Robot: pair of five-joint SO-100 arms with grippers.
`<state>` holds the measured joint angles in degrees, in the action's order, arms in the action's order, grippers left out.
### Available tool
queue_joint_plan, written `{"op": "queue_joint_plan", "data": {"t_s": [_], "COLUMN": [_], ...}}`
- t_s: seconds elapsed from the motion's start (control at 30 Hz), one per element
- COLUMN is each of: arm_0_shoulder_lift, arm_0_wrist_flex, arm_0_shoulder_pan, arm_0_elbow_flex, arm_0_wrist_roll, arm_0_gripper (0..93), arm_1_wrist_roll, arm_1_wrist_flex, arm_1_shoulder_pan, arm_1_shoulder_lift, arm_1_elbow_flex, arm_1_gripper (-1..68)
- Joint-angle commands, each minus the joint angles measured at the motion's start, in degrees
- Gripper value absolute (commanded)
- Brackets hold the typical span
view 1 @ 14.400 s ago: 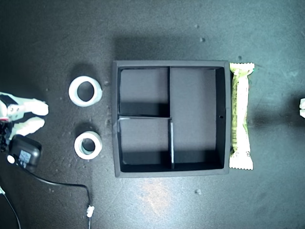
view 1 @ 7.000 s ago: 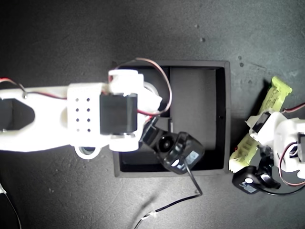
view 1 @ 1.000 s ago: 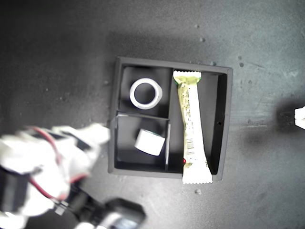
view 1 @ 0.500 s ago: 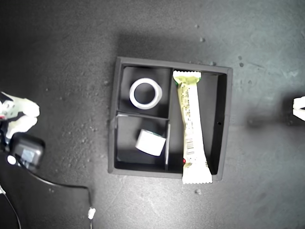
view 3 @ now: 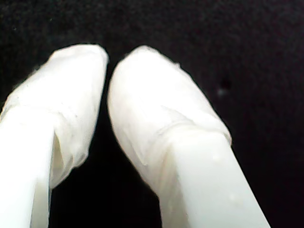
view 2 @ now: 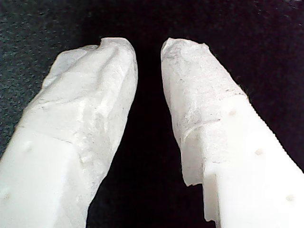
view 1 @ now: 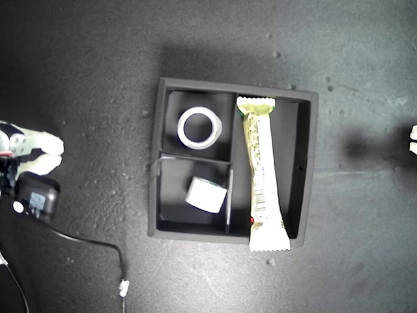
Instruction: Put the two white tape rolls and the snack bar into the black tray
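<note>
Closest in, first wrist view: my first gripper [view 2: 148, 47] shows two white padded jaws spread a little, w/ a clear dark gap and nothing between them, over the dark surface [view 2: 266, 42]. Second wrist view: my second gripper [view 3: 108, 59] has jaws nearly pressed together, only a thin slit at the tips, also empty.

Further out, exterior view: a white gripper [view 1: 39, 153] sits at that view's left edge, a black camera module w/ a trailing cable just beside it. Only a sliver of the other arm [view 1: 413, 138] shows at that view's right edge. The wrist views give no cue as to which arm is which.

Mid-scene sits the black tray [view 1: 311, 163]. One tape roll [view 1: 199, 128] lies flat in the small compartment toward the view's top. The other tape roll [view 1: 206, 194] rests tilted in the small compartment below it, leaning near the divider. The snack bar [view 1: 262, 171] lies lengthwise in the long compartment, its lower crimped end riding over the tray wall and sticking out.

Judgement: all three items look placed, so the task is approx. done. The only likely remaining move is nudging the bar's end fully inside, which needs a light push along its length.
</note>
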<state>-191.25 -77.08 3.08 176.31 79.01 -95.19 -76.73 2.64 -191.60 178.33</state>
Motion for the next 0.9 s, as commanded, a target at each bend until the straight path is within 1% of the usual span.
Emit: {"op": "queue_joint_plan", "data": {"t_s": [0.0, 0.07, 0.1, 0.23, 0.27, 0.3, 0.33, 0.43, 0.47, 0.57, 0.87], "arm_0_shoulder_lift": [-2.8, -2.8, -2.3, -2.7, -2.7, -2.7, -2.7, -2.7, -2.7, -2.7, -2.7], "arm_0_wrist_flex": [0.0, -2.8, -2.9, -2.6, -2.7, -2.8, -2.8, -2.9, -2.8, -2.8, -2.8], "arm_0_shoulder_pan": [0.0, -0.2, 0.2, 3.8, 3.7, 3.6, 3.6, 4.5, 4.7, 4.7, 4.7], "arm_0_elbow_flex": [3.5, 3.5, 3.5, 3.5, 3.5, 3.5, 3.5, 3.5, 3.5, 3.5, 3.5], "arm_0_wrist_roll": [4.5, 8.4, 9.1, 18.0, 17.9, 16.5, 13.0, -2.3, -4.7, -2.9, -2.8], "arm_0_gripper": [0.0, 0.0, 0.2, 0.2, 0.2, 0.2, 0.2, 0.2, 0.2, 0.2, 0.2], "arm_1_wrist_roll": [2.5, 2.5, 2.5, 2.5, 2.5, 2.6, 2.6, 2.6, 2.6, 2.6, 2.6], "arm_1_wrist_flex": [-0.2, -0.1, -0.1, -0.1, -0.1, -0.1, -0.1, -0.1, -0.1, -0.1, -0.1], "arm_1_shoulder_pan": [-2.2, -3.6, -4.0, -4.5, -4.5, -4.5, -4.5, -4.5, -4.5, -4.5, -4.5], "arm_1_shoulder_lift": [0.3, -0.2, -0.2, -0.2, -0.2, -0.2, -0.2, -0.2, -0.2, -0.2, -0.2], "arm_1_elbow_flex": [0.6, 0.6, 0.7, 0.7, 0.7, 0.7, 0.7, 0.7, 0.7, 0.7, 0.7], "arm_1_gripper": [4.5, 4.5, 4.5, 4.5, 4.5, 4.5, 4.5, 4.5, 4.5, 4.5, 4.5]}}
